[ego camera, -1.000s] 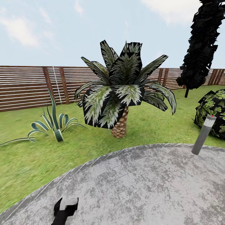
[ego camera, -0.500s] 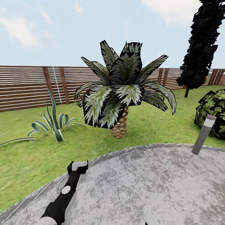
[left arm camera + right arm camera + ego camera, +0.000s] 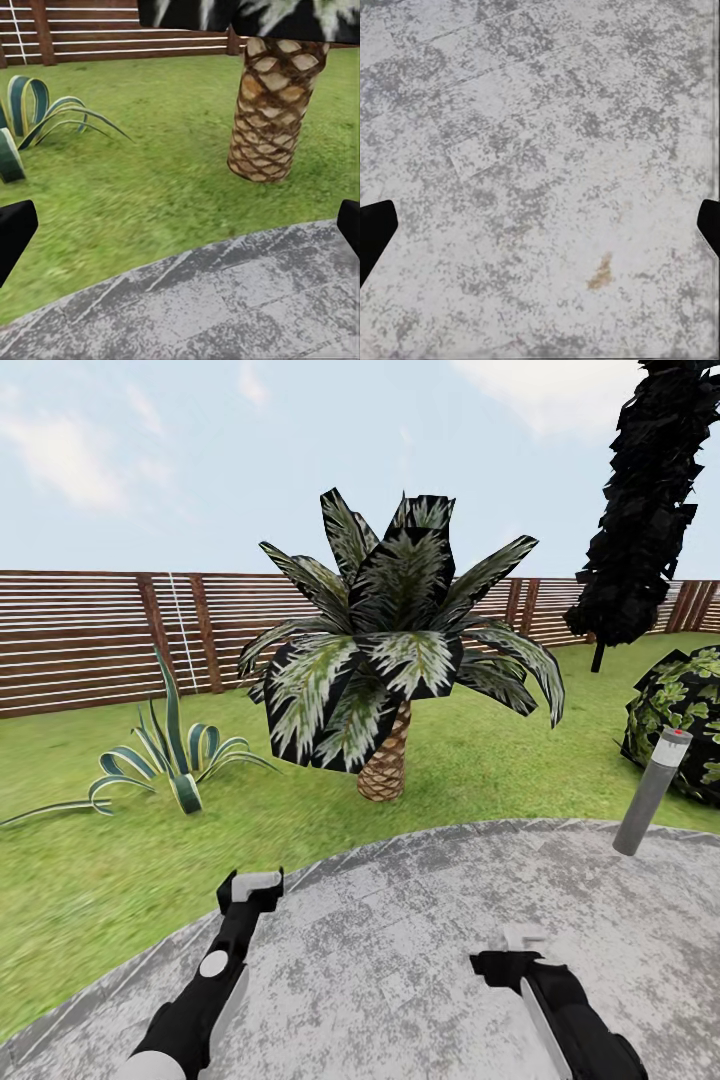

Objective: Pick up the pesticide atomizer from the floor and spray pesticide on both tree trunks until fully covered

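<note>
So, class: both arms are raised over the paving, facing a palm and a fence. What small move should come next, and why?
Probably turn the base to look elsewhere. Both the left gripper and right gripper are open and empty, and ahead stand a palm, a fence and a grey post.

A mottled pale grey paved patch (image 3: 420,940) with one small rusty-brown stain (image 3: 600,271) meets a bright green lawn (image 3: 90,860). The palm (image 3: 395,650) has dark green fronds streaked whitish and a tan trunk with brown diamond crosshatching. A striped green-and-cream spiky plant (image 3: 175,760) stands before a brown slatted fence (image 3: 90,635). The grey post (image 3: 650,790) has a red tip. Both arms are black and white.
</note>
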Available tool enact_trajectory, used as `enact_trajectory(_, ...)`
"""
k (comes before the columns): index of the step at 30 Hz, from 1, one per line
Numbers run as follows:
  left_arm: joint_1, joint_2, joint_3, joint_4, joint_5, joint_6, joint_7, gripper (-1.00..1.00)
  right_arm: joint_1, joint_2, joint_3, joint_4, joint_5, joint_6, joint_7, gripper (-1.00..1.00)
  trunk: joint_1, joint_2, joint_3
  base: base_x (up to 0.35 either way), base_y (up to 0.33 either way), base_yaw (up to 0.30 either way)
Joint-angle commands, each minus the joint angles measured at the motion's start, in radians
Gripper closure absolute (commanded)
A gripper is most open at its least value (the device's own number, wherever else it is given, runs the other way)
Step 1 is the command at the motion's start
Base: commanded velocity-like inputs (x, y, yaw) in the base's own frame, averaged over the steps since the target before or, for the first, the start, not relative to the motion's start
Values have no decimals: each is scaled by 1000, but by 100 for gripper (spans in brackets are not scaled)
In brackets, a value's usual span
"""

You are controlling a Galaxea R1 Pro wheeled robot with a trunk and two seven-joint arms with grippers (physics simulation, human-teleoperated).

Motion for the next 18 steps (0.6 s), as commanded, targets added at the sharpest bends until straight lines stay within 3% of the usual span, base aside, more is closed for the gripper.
enact_trajectory(1,0,-1,0,0,0,0,0,-100,-1,-1,-1,0,-1,2,0,-100,0,0,0,0,0,0)
enact_trajectory(15,0,-3,-2,-1,1,0,-2,-100,-2,-2,-1,-1,2,6,-5,-100,0,0,-15,0,0,101)
enact_trajectory(18,0,-2,-1,0,1,0,-2,-100,-2,-2,-1,-1,2,6,-7,-100,12,-21,-28,0,0,155)
